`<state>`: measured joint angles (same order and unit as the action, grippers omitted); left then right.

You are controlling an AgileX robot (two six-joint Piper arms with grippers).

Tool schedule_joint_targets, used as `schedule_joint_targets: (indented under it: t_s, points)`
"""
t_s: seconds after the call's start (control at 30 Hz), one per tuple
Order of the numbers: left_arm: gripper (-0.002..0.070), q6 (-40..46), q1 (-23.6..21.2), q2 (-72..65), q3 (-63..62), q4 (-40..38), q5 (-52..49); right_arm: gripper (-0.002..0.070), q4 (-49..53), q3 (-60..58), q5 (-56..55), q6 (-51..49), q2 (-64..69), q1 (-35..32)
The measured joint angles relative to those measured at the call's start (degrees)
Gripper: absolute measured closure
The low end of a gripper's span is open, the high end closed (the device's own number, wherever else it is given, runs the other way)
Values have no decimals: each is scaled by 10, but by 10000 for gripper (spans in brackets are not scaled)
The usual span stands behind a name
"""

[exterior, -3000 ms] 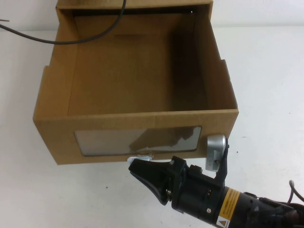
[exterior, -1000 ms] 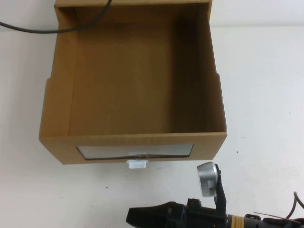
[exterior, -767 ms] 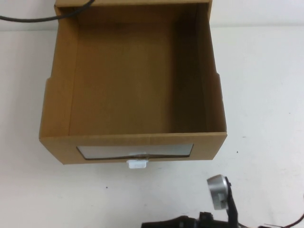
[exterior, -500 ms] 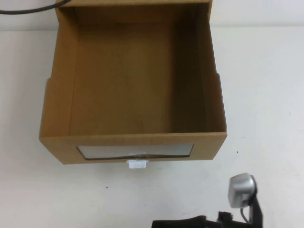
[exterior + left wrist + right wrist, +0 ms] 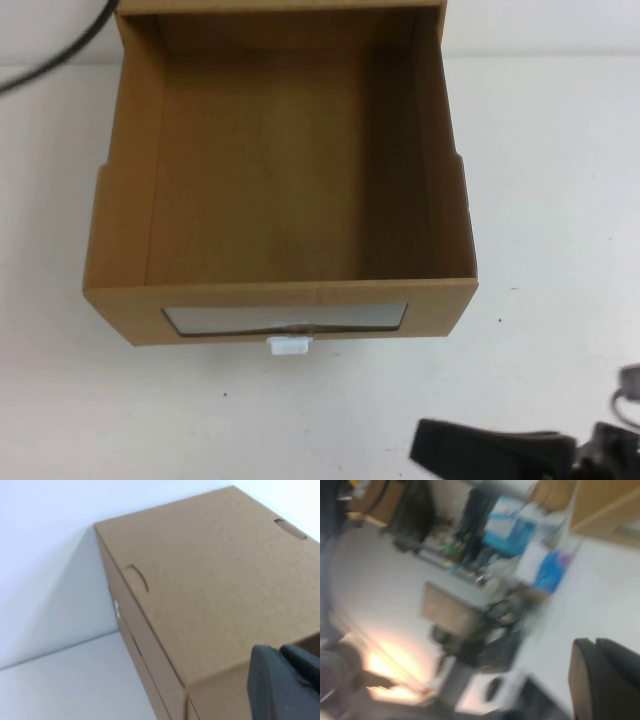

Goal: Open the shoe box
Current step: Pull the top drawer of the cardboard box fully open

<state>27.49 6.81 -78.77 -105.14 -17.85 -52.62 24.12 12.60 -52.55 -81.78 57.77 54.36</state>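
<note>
The brown cardboard shoe box [image 5: 280, 297] stands open in the middle of the high view, its inside bare. Its front wall has a clear window [image 5: 285, 318] and a small white pull tab [image 5: 288, 346]. My right gripper [image 5: 422, 452] is shut and holds nothing, low at the near right, well clear of the tab. In the left wrist view my left gripper [image 5: 280, 652] is shut beside the box's closed brown outer top [image 5: 210, 570]. It does not appear in the high view.
White table [image 5: 560, 200] lies on all sides of the box. A black cable [image 5: 60, 55] crosses the far left corner. The right wrist view is blurred, with room clutter and a corner of the box [image 5: 605, 505].
My right gripper has drawn back from the box front toward the near right, shut, and its wrist camera has almost left the view. The box has stayed put over the last second.
</note>
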Motion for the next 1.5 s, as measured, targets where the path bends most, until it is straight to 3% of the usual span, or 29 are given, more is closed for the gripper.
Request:
schedule_joint_targets:
  t_s: [0.2, 0.37, 0.57, 0.73, 0.97, 1.5]
  points:
    - [676, -44, 0, 171, 212, 29, 90, 694, -8, 43, 237, 106, -138, 0]
    - [676, -81, 0, 280, 335, 70, 91, 694, 2, 127, 483, 249, -217, 0]
    - [676, -123, 0, 392, 461, 93, 88, 694, 90, 227, 673, 359, -231, 0]
    - [676, -144, 0, 488, 561, 94, 87, 694, 234, 259, 759, 347, -231, 0]
    - [676, -152, 0, 571, 684, 94, 89, 694, 435, 260, 913, 183, -231, 0]
    - [676, -154, 0, 591, 762, 85, 101, 694, 480, 261, 928, 154, -231, 0]
